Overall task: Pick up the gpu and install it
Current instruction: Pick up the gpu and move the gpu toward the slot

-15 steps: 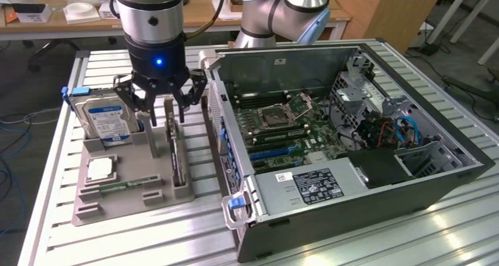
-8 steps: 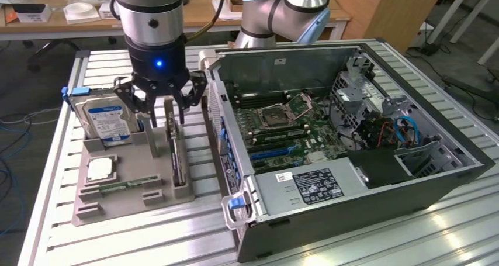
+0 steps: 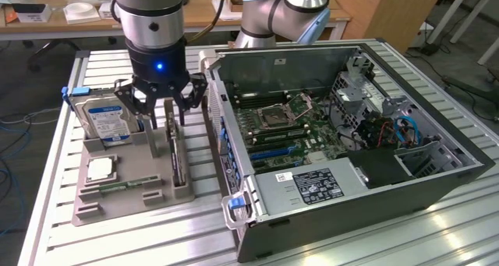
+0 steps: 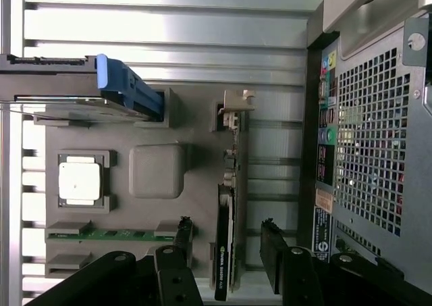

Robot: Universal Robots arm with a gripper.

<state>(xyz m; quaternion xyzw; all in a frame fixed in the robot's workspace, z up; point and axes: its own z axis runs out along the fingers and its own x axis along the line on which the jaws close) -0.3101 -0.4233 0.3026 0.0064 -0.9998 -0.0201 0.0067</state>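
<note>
One arm in this shot, and its end effector (image 3: 165, 121) is spread as wide as it goes with nothing in it. It hangs right over the gpu (image 3: 174, 158), which stands on edge in a slot of the grey parts tray (image 3: 117, 206), on the side nearest the open computer case (image 3: 351, 225). From the wrist view the two fingers (image 4: 270, 252) sit either side of the card, a gap on each side, not touching it. Same tray also has a hard drive (image 3: 107, 121) standing upright, a processor (image 3: 101, 169) and a green memory stick (image 3: 121, 187) standing on edge. It all sits on the slatted metal tabletop (image 3: 156, 239).
</note>
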